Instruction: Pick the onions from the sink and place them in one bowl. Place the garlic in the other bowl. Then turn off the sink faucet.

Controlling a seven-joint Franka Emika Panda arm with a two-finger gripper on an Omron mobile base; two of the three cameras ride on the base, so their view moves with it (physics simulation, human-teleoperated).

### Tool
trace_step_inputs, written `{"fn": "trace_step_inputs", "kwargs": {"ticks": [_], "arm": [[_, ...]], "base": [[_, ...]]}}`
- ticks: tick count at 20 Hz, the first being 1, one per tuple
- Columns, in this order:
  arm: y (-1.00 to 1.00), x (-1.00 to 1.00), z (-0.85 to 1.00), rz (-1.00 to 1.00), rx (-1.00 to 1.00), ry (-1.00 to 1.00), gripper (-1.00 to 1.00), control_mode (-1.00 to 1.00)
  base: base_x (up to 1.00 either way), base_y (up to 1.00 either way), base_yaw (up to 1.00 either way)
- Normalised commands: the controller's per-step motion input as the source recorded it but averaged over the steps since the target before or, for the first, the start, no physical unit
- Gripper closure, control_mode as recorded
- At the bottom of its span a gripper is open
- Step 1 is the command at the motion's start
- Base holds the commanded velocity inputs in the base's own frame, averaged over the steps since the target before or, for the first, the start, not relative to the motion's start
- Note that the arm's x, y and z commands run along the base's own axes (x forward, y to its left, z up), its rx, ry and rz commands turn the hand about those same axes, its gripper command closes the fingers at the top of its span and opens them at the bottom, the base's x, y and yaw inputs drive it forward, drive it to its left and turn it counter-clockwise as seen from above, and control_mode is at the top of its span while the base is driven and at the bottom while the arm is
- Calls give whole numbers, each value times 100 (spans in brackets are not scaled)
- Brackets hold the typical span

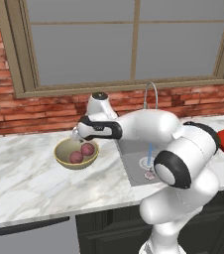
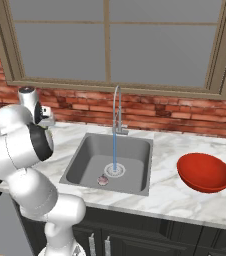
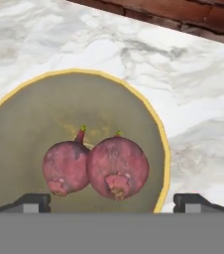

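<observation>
Two reddish-purple onions (image 3: pixel 64 167) (image 3: pixel 118 167) lie side by side in the yellowish-tan bowl (image 3: pixel 134 94), which stands on the counter left of the sink (image 1: pixel 134 163). My gripper (image 3: pixel 113 203) hovers just above that bowl (image 1: pixel 64 159), open, its fingertips (image 3: pixel 32 202) wide apart and holding nothing. The onions (image 1: pixel 76 157) (image 1: pixel 87 149) also show in the left base view under the hand. The pale garlic (image 2: pixel 103 180) rests on the sink floor (image 2: pixel 85 165) near the drain. The red bowl (image 2: pixel 205 172) sits empty on the counter right of the sink. Water runs from the faucet (image 2: pixel 117 110).
A brick wall and a window sill run behind the counter. The marble counter (image 1: pixel 25 178) stretches left of the tan bowl. My own arm (image 1: pixel 183 163) stands over the right part of the sink in the left base view.
</observation>
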Motion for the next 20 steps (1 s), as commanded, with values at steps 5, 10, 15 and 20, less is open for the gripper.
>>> {"fn": "trace_step_inputs", "kwargs": {"ticks": [5, 10, 15, 20], "arm": [[-72, -49, 42, -4, 3, -2, -100, -100], [-55, -40, 34, -6, 1, 1, -100, -100], [-55, -38, 18, -9, 0, 3, -100, -100], [-51, -29, 4, -6, 0, 5, -100, -100]], "base": [[0, 0, 0], [0, 0, 0], [0, 0, 0], [0, 0, 0]]}}
